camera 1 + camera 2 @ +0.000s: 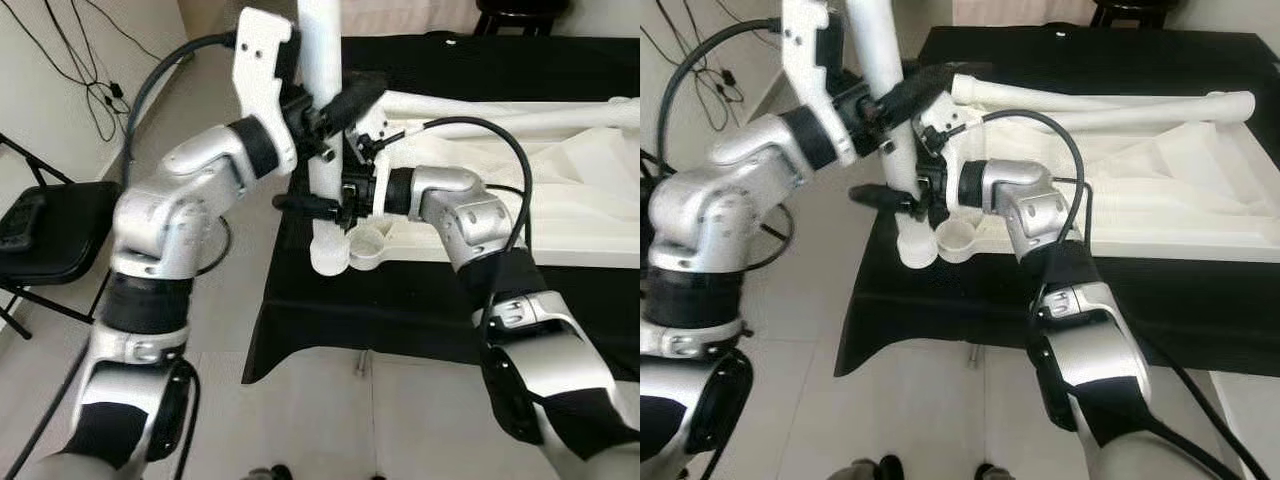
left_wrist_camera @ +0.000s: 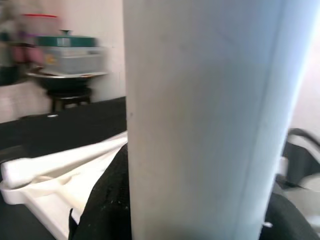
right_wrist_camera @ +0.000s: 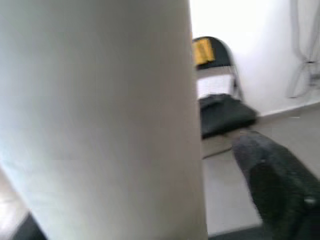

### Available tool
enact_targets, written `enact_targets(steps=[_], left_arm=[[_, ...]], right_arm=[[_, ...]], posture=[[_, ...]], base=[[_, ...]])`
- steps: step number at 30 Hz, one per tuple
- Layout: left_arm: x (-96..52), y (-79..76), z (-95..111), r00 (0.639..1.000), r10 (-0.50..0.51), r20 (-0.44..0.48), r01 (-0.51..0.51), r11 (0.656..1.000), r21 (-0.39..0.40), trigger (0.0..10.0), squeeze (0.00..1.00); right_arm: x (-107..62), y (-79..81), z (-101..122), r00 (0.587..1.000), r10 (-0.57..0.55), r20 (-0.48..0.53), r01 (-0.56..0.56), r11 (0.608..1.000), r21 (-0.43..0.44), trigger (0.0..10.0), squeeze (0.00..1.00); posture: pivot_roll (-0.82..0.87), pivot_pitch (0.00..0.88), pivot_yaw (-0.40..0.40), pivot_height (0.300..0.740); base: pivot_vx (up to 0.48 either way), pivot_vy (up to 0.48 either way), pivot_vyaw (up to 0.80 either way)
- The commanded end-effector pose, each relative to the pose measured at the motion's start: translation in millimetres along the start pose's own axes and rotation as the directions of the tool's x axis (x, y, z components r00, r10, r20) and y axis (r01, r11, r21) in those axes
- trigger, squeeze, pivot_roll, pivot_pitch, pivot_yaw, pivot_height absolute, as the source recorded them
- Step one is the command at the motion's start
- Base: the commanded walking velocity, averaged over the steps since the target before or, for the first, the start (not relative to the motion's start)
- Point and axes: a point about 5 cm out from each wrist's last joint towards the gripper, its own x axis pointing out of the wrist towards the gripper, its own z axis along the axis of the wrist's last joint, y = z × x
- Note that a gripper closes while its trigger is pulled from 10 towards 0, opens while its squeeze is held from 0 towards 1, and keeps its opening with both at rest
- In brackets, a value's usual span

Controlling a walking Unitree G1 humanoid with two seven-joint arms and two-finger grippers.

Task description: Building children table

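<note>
L tool [image 1: 335, 112] is clamped on a white table leg [image 1: 324, 150], one black finger [image 1: 352, 98] crossing the front of the tube high up. R tool [image 1: 325, 207] is at the same leg lower down, its fingers open round the tube from the robot's right, w/ one finger [image 1: 300, 205] poking out past the leg's left side. The leg stands about upright, held at the near-left corner of the desk [image 1: 420, 300], its lower end [image 1: 327, 260] just beside a short round white socket [image 1: 368, 250]. That socket belongs to a white tabletop [image 1: 560, 200] lying flat on the desk's black cloth. Whether the leg end touches the socket I can't tell.

In both wrist views the leg [image 2: 200, 120] sits very close to the lens as a broad pale tube. L wrist view also shows another white leg [image 2: 60, 160] lying along the tabletop's far edge; the same one in the right eye view [image 1: 1100, 105] runs across to the robot's right. Behind it, blurred, a dark stool [image 2: 67, 95] carries some containers.

Silver arms bend in from both sides, black cables looping over them. On the tiled floor to the robot's left stands a black folding chair [image 1: 50, 235], w/ loose cables [image 1: 90, 80] hanging against the wall. R wrist view catches the chair [image 3: 220, 100] too, something yellow on its back.
</note>
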Motion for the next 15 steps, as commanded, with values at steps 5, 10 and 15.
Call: enact_targets(steps=[5, 10, 15], left_arm=[[10.8, -37.9, 20, 0.95, -0.306, 0.063, 0.306, 0.952, 0.011, 0.0, 0.0], [13.2, -41.0, 32, 0.942, -0.33, 0.068, 0.327, 0.944, 0.041, 0.0, 0.0], [15.0, -28.8, 27, 0.942, -0.328, 0.063, 0.327, 0.944, 0.036, 0.0, 0.0]], right_arm=[[33.8, 22.9, -9, 0.986, 0.167, -0.029, -0.167, 0.986, -0.013, 0.0, 0.0], [35.2, 25.5, -10, 0.984, 0.179, -0.014, -0.179, 0.984, -0.013, 0.0, 0.0], [34.0, 25.1, -7, 0.988, 0.157, 0.002, -0.157, 0.988, -0.011, 0.0, 0.0]], posture=[[0.04, 0.194, -0.002, 0.74], [0.04, 0.191, 0.002, 0.74], [0.03, 0.19, 0.004, 0.74]], base=[[0.0, 0.0, 0.0], [0.0, 0.0, 0.0], [0.0, 0.0, 0.0]])
